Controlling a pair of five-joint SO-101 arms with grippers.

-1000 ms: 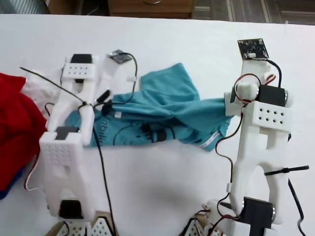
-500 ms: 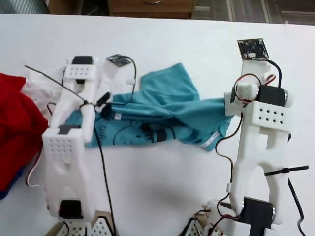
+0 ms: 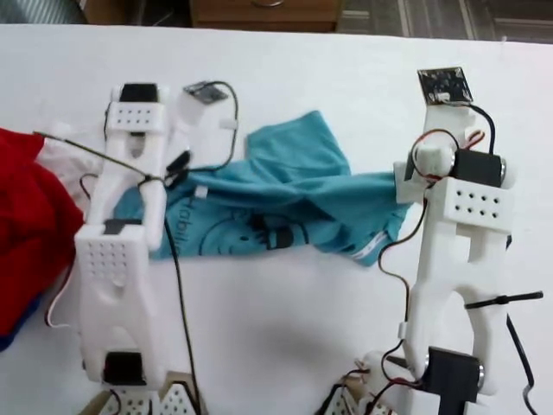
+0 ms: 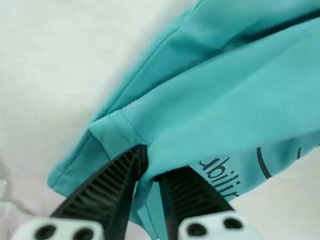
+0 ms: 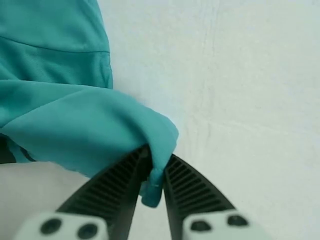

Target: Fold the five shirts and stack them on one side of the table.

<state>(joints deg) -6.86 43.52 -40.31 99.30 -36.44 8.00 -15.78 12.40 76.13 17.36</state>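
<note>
White all over the table (image 3: 285, 346). Holding a crumpled teal shirt (image 3: 294, 194) mid-table, near red cloth (image 3: 26, 225). Pinching one end in the left gripper (image 4: 151, 162), the other in the right gripper (image 5: 156, 161), both nearly closed on cloth.

surface: white table (image 3: 285, 328), evenly lit | beyond far edge: wooden cabinet (image 3: 263, 12) | floor (image 3: 449, 17): grey-brown

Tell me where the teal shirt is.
In the high view the teal shirt lies centrally, held between the left gripper and right gripper, right of a red cloth.
</note>
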